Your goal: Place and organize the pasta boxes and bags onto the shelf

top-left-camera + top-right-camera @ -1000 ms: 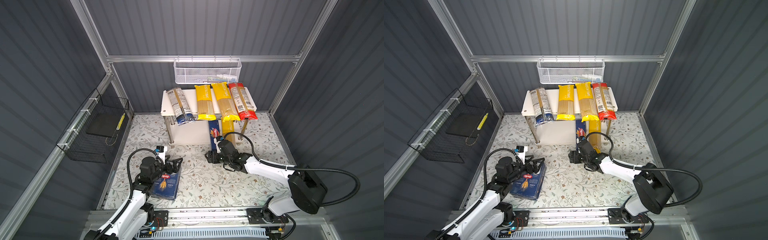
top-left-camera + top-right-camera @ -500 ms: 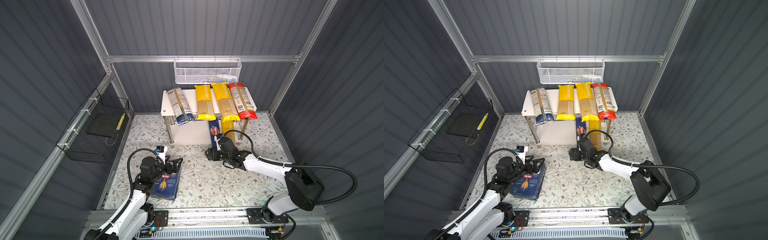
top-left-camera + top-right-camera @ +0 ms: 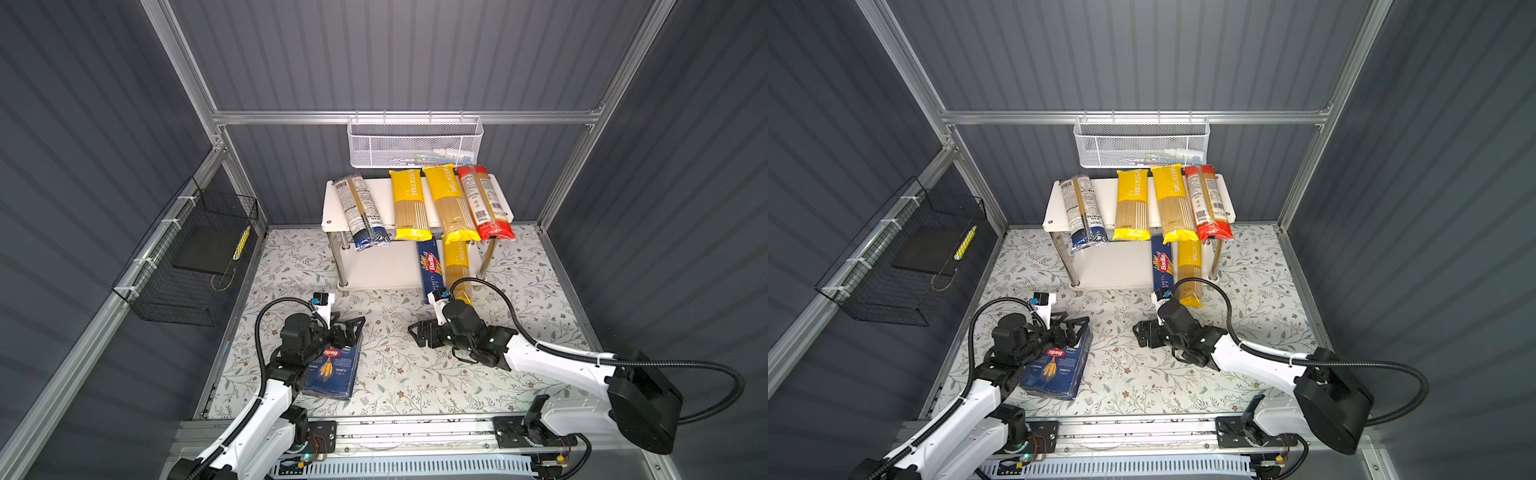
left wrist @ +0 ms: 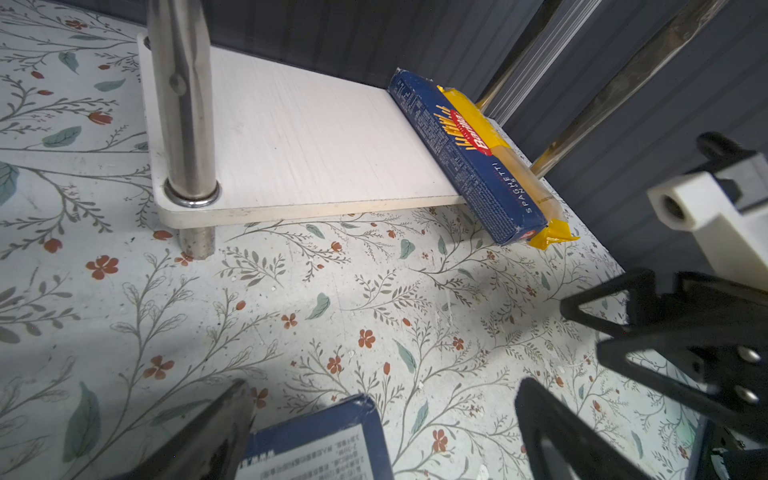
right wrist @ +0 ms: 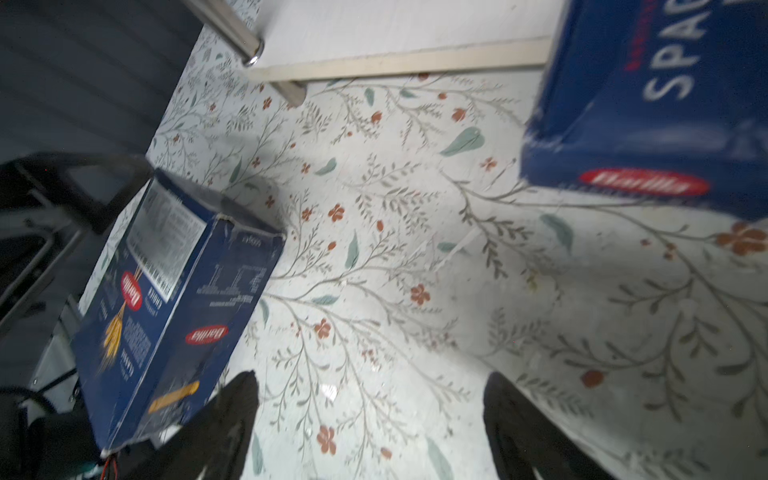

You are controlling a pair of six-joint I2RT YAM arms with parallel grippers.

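The wide box (image 3: 332, 370) lies flat on the floral mat (image 3: 395, 374), left of centre and well short of the shelf (image 3: 384, 201). The left gripper (image 3: 351, 326) hangs over the box's far end. In the left wrist view its jaws stand apart, with a corner of the box (image 4: 316, 449) low between them and no finger touching it.

The narrow box (image 3: 430, 266) rests on the shelf's lower board (image 4: 311, 145), towards the right. A yellow bag (image 3: 457, 266) lies touching it on the right side. Both stick out past the board's front edge.

On the top board four bags lie side by side, their ends overhanging the front. From left to right they are the navy bag (image 3: 361, 212), two yellow bags (image 3: 409, 208) (image 3: 451, 208) and the red bag (image 3: 484, 203).

The right gripper (image 3: 417, 334) is low over the mat in front of the shelf, near the narrow box's end (image 5: 648, 104). Its jaws are spread, with only bare mat between them.
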